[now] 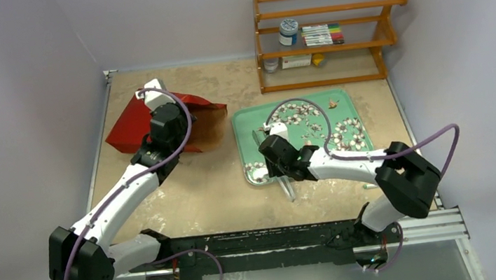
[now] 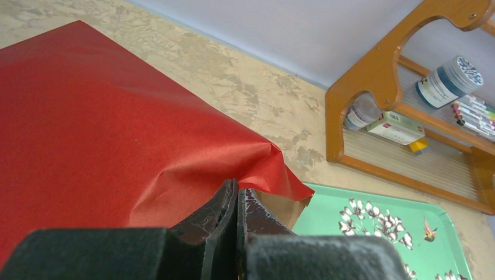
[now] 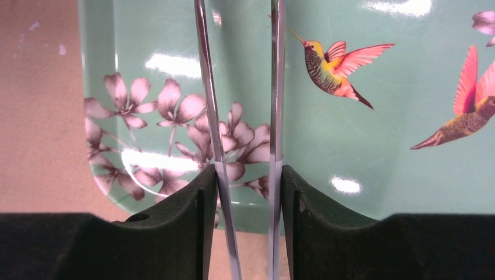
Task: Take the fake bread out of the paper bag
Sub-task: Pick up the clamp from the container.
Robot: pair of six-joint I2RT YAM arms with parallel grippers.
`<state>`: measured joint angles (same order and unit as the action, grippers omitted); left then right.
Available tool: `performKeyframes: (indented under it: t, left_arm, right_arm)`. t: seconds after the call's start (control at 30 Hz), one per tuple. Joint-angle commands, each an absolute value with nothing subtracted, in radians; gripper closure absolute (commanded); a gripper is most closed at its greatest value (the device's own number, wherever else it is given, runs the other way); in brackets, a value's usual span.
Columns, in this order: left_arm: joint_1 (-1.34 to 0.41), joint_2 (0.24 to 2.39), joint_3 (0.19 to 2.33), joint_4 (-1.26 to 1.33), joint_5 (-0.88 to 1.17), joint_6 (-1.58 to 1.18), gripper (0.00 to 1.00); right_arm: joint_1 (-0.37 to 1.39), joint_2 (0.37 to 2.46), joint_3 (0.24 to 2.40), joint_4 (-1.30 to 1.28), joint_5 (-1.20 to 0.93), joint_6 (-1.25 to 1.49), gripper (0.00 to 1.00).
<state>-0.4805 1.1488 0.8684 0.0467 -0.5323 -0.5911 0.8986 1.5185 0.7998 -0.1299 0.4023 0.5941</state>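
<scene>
The red paper bag point(image 1: 132, 128) lies on its side at the back left, its brown-lined mouth facing the tray. My left gripper point(image 1: 181, 135) is at that mouth. In the left wrist view its fingers point(image 2: 237, 189) are pressed together on the puckered rim of the paper bag point(image 2: 105, 116). The fake bread is hidden. My right gripper point(image 1: 274, 161) hangs over the tray's near left corner. In the right wrist view it point(image 3: 248, 175) is shut on the two arms of the metal tongs point(image 3: 205, 87), which reach out over the tray. The tongs' point(image 1: 287, 188) other end sticks past the tray's near edge.
A green floral tray point(image 1: 339, 101) point(image 3: 397, 175) with painted flowers and hummingbirds lies right of the bag. A wooden shelf point(image 1: 328, 32) point(image 2: 373, 87) at the back right holds a jar, markers and small boxes. Walls close in the left and right sides.
</scene>
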Motion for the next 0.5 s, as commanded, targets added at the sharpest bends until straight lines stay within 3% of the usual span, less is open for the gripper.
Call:
performKeyframes:
  t: [0.0,0.47]
  left_arm:
    - [-0.479,1.130,0.864,0.045,-0.578,-0.594,1.00]
    - [-0.479,1.062,0.826,-0.044,-0.560,-0.548,1.00]
  right_arm:
    - [0.920,1.423,0.853,-0.170,0.453,0.584,0.61]
    - [0.961,1.230,0.891,-0.266,0.431,0.524,0.63]
